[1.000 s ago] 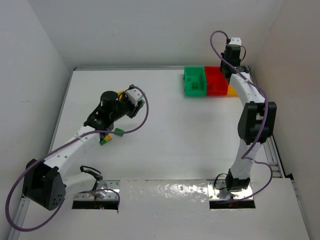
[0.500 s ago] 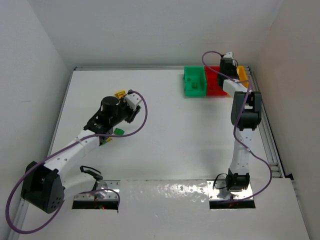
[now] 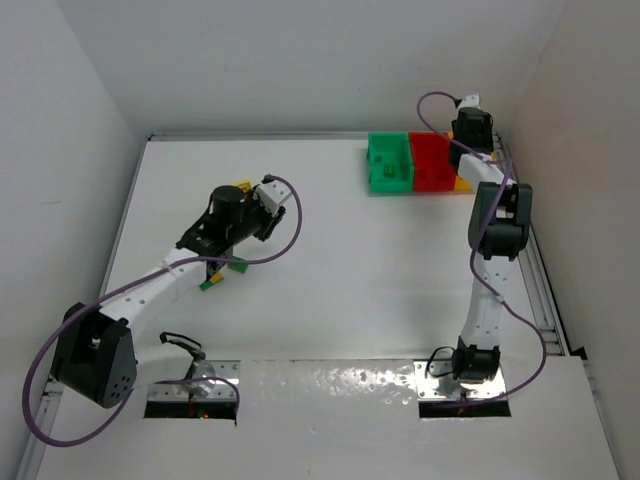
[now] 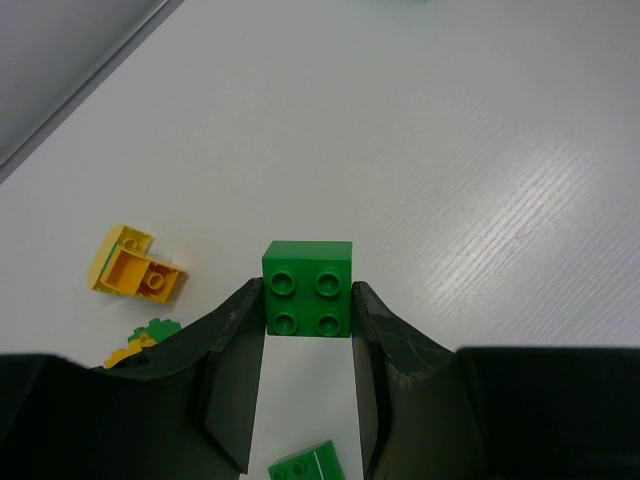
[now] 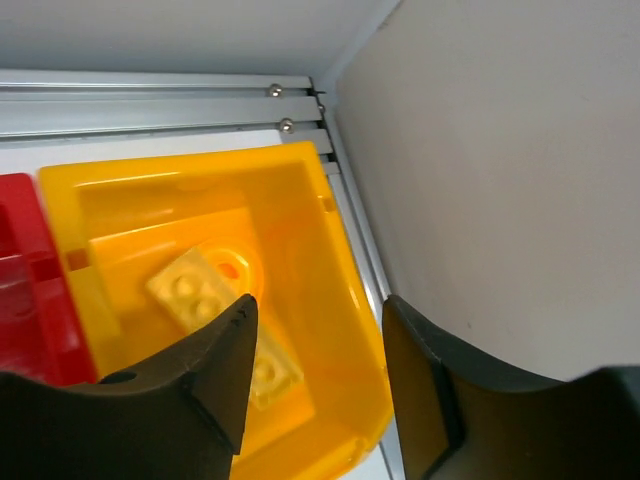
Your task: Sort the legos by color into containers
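Right gripper (image 5: 315,335) shifted over yellow bin (image 5: 190,160), released | left gripper (image 4: 305,300) grasping four-stud green lego (image 4: 308,280)

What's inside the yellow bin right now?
The yellow bin holds yellow lego, one piece or two, unclear. The right gripper covers its near floor.

White table (image 3: 380,280) — plain white walls (image 3: 300,60) around

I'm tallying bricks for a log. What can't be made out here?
Top view: the right arm hides most of the yellow bin; the left arm covers some loose bricks, so no count.
Top view: contents of the green bin and red bin are too small to tell.
Left wrist view: the bottom edge cuts off a second green brick, below the gripped green brick.
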